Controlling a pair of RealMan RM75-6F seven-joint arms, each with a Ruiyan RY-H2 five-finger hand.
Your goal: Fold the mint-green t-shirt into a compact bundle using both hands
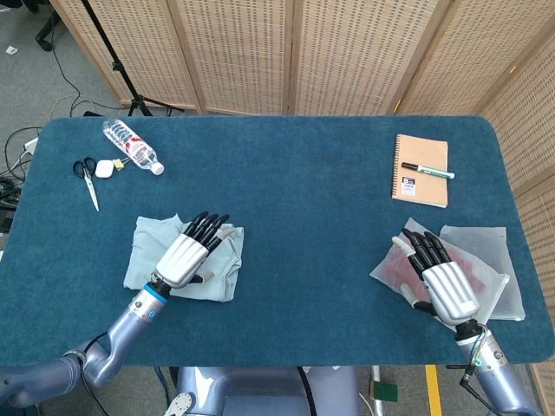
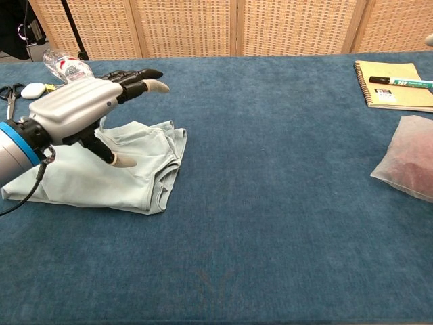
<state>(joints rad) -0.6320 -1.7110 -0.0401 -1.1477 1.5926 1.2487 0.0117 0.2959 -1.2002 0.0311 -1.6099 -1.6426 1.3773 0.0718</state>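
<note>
Two hands show in the head view: the left hand (image 1: 184, 256), fingers extended and empty, lies over the mint-green t-shirt (image 1: 149, 251) near the table's (image 1: 295, 191) front-left edge; the right hand (image 1: 442, 279), fingers straight, hovers over a translucent bag (image 1: 486, 251) near the right edge. Chest view: the left hand (image 2: 81, 108) hovers above the t-shirt (image 2: 101, 176), holding nothing.

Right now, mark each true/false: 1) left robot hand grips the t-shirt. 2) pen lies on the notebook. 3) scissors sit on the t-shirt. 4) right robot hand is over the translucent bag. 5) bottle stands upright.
1) False. The left robot hand hovers over the mint-green t-shirt with its fingers apart, holding nothing.
2) True. The pen lies across the notebook.
3) False. The scissors lie on the table, apart from the shirt.
4) True. The right robot hand is over the translucent bag.
5) False. The bottle lies on its side.
</note>
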